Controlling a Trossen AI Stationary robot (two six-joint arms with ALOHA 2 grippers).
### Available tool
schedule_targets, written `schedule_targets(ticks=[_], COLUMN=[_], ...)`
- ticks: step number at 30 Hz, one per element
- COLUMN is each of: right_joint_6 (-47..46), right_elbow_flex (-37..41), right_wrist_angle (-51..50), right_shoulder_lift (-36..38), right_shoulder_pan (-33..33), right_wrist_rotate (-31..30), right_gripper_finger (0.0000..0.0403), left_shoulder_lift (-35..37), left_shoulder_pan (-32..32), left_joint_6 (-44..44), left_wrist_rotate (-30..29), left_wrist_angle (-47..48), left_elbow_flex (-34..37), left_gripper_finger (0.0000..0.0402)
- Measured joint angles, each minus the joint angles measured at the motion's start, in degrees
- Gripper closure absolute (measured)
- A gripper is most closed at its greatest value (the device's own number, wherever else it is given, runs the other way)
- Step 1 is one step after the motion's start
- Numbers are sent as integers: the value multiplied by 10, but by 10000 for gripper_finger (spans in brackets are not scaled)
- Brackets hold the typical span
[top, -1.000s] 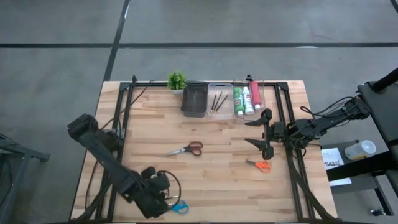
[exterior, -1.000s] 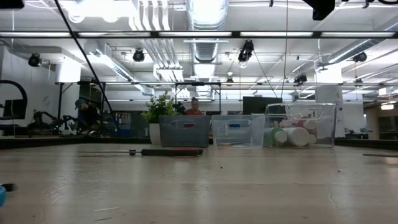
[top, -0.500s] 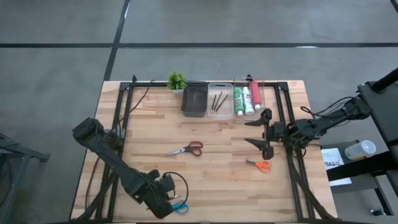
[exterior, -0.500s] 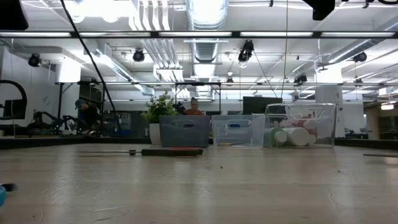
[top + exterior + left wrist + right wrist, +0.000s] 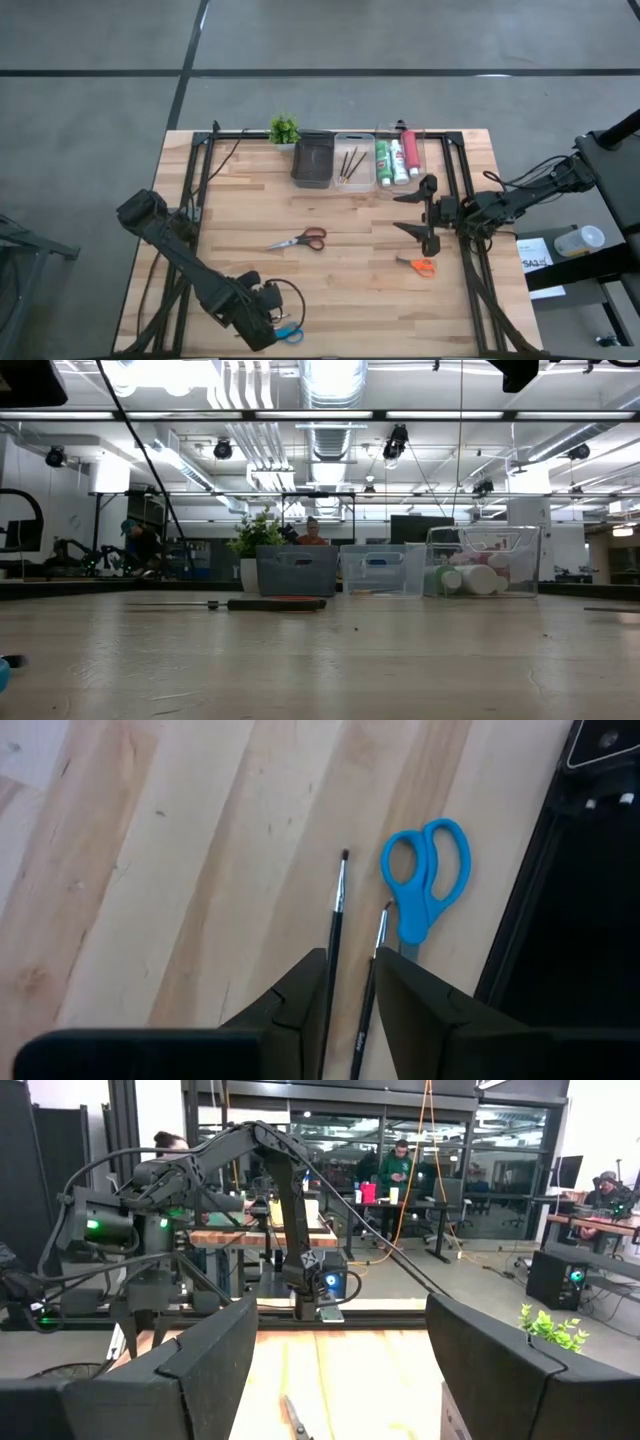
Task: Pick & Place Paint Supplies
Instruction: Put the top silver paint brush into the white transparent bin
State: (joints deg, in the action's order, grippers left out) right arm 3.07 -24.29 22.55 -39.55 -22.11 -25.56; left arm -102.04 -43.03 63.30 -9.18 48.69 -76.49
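My left gripper (image 5: 350,960) is low over the table's near edge, left of centre (image 5: 264,314). It is part open above two thin dark brushes (image 5: 336,910) that lie side by side on the wood. Blue-handled scissors (image 5: 426,888) lie flat just beside them. Red-handled scissors (image 5: 300,240) lie at mid table, and orange-handled scissors (image 5: 420,265) lie toward the right. My right gripper (image 5: 426,212) hovers open above the table's right side, beyond the orange scissors. Paint tubes (image 5: 397,158) lie in a clear bin at the far edge. My left gripper has nothing between its fingers; the two brushes lie below them. It comes from above. The bristle ends (image 5: 344,854) reach out ahead of the fingers and lie on the table.
Three bins stand in a row at the far edge: a dark one (image 5: 312,160), a clear one holding brushes (image 5: 350,162), and the tube bin. A small potted plant (image 5: 284,128) stands left of them. Black frame rails run down both table sides. People sit in the room beyond.
My left arm has lowered its gripper a little, over the brushes beside the blue scissors, then held still. My right arm has kept still.
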Motion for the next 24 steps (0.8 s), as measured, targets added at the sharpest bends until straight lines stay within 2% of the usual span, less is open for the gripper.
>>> schedule_targets(ticks=[7,11,17,24], right_joint_6=[1,1,1,0], right_elbow_flex=[0,0,0,0], right_wrist_angle=[0,0,0,0], right_shoulder_lift=[0,0,0,0], right_shoulder_pan=[0,0,0,0], right_wrist_rotate=[0,0,0,0], right_gripper_finger=[115,115,115,115], left_shoulder_lift=[0,0,0,1], left_shoulder_pan=[2,0,2,3], left_joint_6=[-56,-87,-51,-13], left_wrist_rotate=[-5,-7,18,55], left_wrist_angle=[-2,-38,-83,-166], left_elbow_flex=[0,0,8,77], left_gripper_finger=[303,303,303,303])
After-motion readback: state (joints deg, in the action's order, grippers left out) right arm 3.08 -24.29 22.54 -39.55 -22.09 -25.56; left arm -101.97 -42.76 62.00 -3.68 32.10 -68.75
